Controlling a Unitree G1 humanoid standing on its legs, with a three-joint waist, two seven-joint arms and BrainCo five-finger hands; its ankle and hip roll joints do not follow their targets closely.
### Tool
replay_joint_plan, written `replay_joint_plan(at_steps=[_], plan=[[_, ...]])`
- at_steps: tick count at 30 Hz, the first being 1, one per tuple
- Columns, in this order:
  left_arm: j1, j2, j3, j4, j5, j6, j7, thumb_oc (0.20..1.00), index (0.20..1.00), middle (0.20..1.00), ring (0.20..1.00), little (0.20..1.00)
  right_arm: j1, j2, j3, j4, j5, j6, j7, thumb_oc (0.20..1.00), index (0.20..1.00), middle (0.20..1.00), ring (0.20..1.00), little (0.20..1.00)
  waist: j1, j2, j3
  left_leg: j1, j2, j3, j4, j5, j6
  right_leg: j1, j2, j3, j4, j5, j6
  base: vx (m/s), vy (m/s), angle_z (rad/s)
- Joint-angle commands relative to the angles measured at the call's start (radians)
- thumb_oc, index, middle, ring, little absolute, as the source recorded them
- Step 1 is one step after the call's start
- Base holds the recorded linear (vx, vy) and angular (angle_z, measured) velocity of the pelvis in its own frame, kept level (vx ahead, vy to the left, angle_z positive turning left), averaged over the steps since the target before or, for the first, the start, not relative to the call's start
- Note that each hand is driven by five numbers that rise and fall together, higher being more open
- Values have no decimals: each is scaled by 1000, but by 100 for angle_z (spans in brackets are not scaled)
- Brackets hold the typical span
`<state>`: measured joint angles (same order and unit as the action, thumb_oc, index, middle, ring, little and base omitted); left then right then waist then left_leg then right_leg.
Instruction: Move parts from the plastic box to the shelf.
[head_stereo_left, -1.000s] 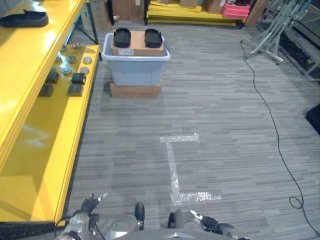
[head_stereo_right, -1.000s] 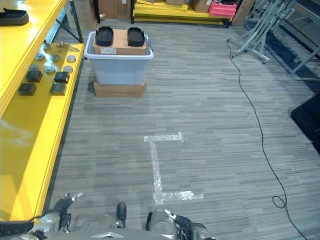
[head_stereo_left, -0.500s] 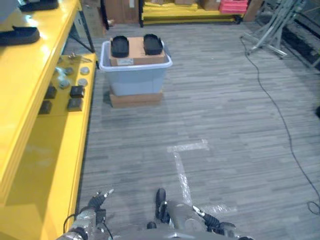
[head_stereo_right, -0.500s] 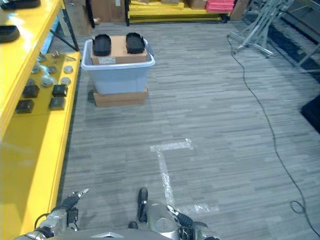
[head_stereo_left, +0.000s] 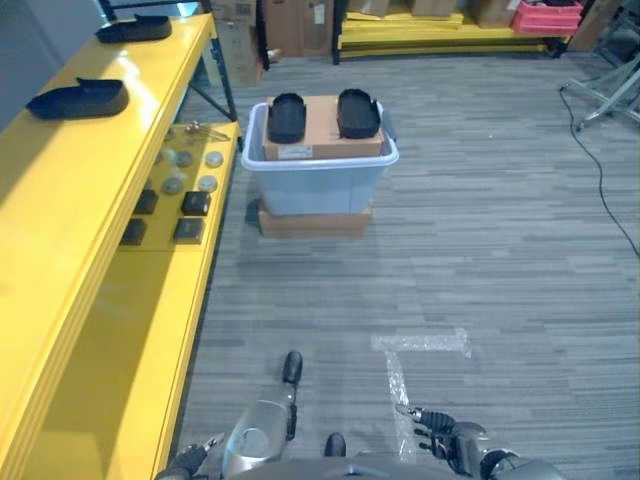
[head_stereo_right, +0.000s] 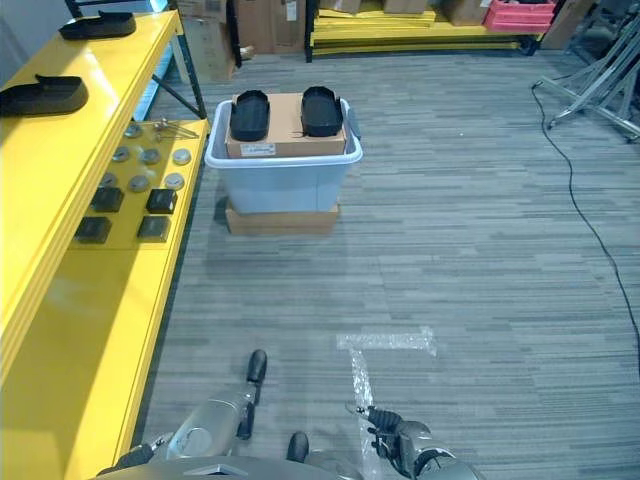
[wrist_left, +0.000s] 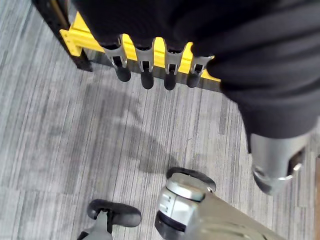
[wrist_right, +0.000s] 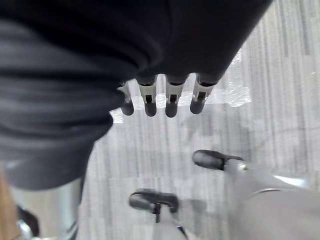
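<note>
Grey plank flooring (head_stereo_left: 480, 250) fills the scene, crossed low in the frame by an L of pale tape (head_stereo_left: 420, 345). Nearest, at the bottom edge of the left eye view, the right hand (head_stereo_left: 445, 438) is seen just right of centre; in its own wrist view its fingers (wrist_right: 170, 100) hang straight and relaxed, apart, with nothing held. The left hand (head_stereo_left: 190, 462) is glimpsed at the lower left corner, and in the left wrist view its fingers (wrist_left: 145, 70) likewise hang straight and empty above the floor. Along the left side of the frame a yellow shelf (head_stereo_left: 90, 300) runs from near to far; on its lower level a cluster of small dark blocks (head_stereo_left: 190, 203) and round metal pieces (head_stereo_left: 185, 170) is laid out, while on the top level two black moulded parts (head_stereo_left: 78, 98) are seen resting, one behind the other, toward the upper left. Farther off, upper centre, the pale plastic box (head_stereo_left: 318, 180) stands on a flat cardboard base (head_stereo_left: 315, 220), well apart from both hands; a cardboard carton (head_stereo_left: 322, 130) sits in it, and two more black moulded parts (head_stereo_right: 248, 113) lie on top of that. It is judged that the task is partly done: some parts are shelved, two remain to be fetched, and the box must be approached before anything can be grasped.
</note>
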<state>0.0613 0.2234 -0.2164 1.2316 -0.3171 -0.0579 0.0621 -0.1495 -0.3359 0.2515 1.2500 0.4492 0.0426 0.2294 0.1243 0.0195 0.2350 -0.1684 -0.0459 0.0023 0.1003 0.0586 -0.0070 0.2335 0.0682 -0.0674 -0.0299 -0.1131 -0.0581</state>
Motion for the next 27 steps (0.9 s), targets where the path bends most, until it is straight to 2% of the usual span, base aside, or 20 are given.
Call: replay_joint_plan(at_steps=[1,2,3,5,7,8,10,11,14,15,17,18,19,20,21,22,24,26,27], plan=[[-59,44,-9,1,25,-23,25,1000,1000,1000,1000,1000,28,2,-20,-58,-8,2,19,1000,1000,1000,1000,1000,-6,-36,-9,92,-26,16,20,-122,80,-195,-90,-97,390,-24,109,362,59,-33],[-83,58,-1,-1,-21,-28,26,1000,1000,1000,1000,1000,46,18,-6,-42,-64,-14,12,1000,1000,1000,1000,1000,-20,-24,-8,150,-11,15,5,-145,92,-249,-126,-126,450,-13,120,282,8,-29],[-86,59,0,-2,-25,-29,26,1000,1000,1000,1000,1000,47,20,-4,-39,-63,-11,13,1000,1000,1000,1000,1000,-21,-24,-5,157,-10,16,5,-148,92,-250,-131,-131,446,-13,121,330,-48,-26],[-104,73,1,-19,-41,-35,21,1000,1000,1000,1000,1000,52,32,7,-24,-44,-2,14,1000,1000,1000,1000,1000,-24,-27,7,179,-2,27,15,-167,84,-240,-162,-161,333,0,129,261,-143,1],[-118,80,-2,-33,-49,-39,16,1000,1000,1000,1000,1000,52,37,12,-15,-48,9,10,1000,1000,1000,1000,1000,-34,-34,15,201,-5,34,21,-189,77,-247,-182,-169,223,40,144,293,-171,-11],[-128,80,-6,-40,-71,-42,16,1000,1000,1000,1000,1000,53,40,12,-7,-68,17,10,1000,1000,1000,1000,1000,-54,-38,18,230,-13,32,14,-210,76,-279,-196,-153,154,100,166,296,-157,-10],[-145,80,-16,-42,-121,-39,14,1000,1000,1000,1000,1000,60,42,10,0,-79,35,7,1000,1000,1000,1000,1000,-90,-37,16,270,-17,17,-9,-237,78,-328,-200,-102,102,159,188,357,-179,-11],[-149,80,-18,-41,-135,-40,11,1000,1000,1000,1000,1000,65,44,4,6,-91,37,9,1000,1000,1000,1000,1000,-103,-36,15,283,-16,13,-16,-244,79,-348,-200,-88,105,170,195,386,-236,-7],[-161,69,-19,-50,-149,-29,27,1000,1000,1000,1000,1000,82,42,-6,19,-116,45,4,1000,1000,1000,1000,1000,-123,-34,3,294,-3,10,-41,-243,70,-327,-174,-72,68,159,175,273,-212,24],[-168,55,-19,-46,-178,-20,49,1000,1000,1000,1000,1000,83,40,-9,30,-130,64,5,1000,1000,1000,1000,1000,-131,-39,-6,288,6,2,-20,-247,63,-322,-159,-52,80,145,162,285,-229,31],[-169,39,-17,-40,-216,-13,57,1000,1000,1000,1000,1000,85,38,-10,37,-141,66,12,1000,1000,1000,1000,1000,-131,-46,-13,293,16,-3,4,-259,55,-311,-153,-56,87,134,147,297,-257,45],[-167,9,6,-39,-205,-13,73,1000,1000,1000,1000,1000,84,32,-7,23,-169,62,15,1000,1000,1000,1000,1000,-116,-68,-5,216,24,12,226,-204,35,-270,-157,-79,79,119,119,273,-261,57],[-166,6,9,-39,-200,-15,73,1000,1000,1000,1000,1000,84,31,-7,19,-175,63,13,1000,1000,1000,1000,1000,-115,-69,-4,199,25,13,257,-197,33,-266,-156,-82,78,118,116,306,-338,52],[-166,0,16,-42,-201,-19,77,1000,1000,1000,1000,1000,83,24,-2,11,-191,61,9,1000,1000,1000,1000,1000,-106,-80,3,132,37,33,375,-165,24,-246,-156,-95,72,111,101,211,-273,36],[-167,-2,23,-52,-177,12,70,1000,1000,1000,1000,1000,86,6,2,1,-176,56,-5,1000,1000,1000,1000,1000,-88,-86,18,31,81,81,465,-135,12,-206,-153,-133,70,85,81,282,-287,36],[-166,-1,23,-49,-143,32,65,1000,1000,1000,1000,1000,86,0,-2,1,-146,44,-16,1000,1000,1000,1000,1000,-82,-83,23,10,102,111,429,-129,7,-185,-150,-152,67,72,79,280,-189,37],[-161,-2,20,-39,-122,32,60,1000,1000,1000,1000,1000,83,-3,-12,3,-122,31,-24,1000,1000,1000,1000,1000,-79,-79,26,12,109,134,375,-132,5,-170,-150,-161,64,63,83,221,3,54],[-122,-4,15,-4,-95,30,51,1000,1000,1000,1000,1000,71,-18,-43,-29,-50,-22,-36,1000,1000,1000,1000,1000,-61,-46,27,16,109,163,124,-54,-29,-116,-130,-168,54,33,94,414,127,33],[-105,-2,16,4,-76,23,45,1000,1000,1000,1000,1000,74,-21,-50,-43,-34,-39,-34,1000,1000,1000,1000,1000,-52,-32,23,8,119,165,41,-5,-49,-96,-118,-167,51,17,95,366,180,1]])
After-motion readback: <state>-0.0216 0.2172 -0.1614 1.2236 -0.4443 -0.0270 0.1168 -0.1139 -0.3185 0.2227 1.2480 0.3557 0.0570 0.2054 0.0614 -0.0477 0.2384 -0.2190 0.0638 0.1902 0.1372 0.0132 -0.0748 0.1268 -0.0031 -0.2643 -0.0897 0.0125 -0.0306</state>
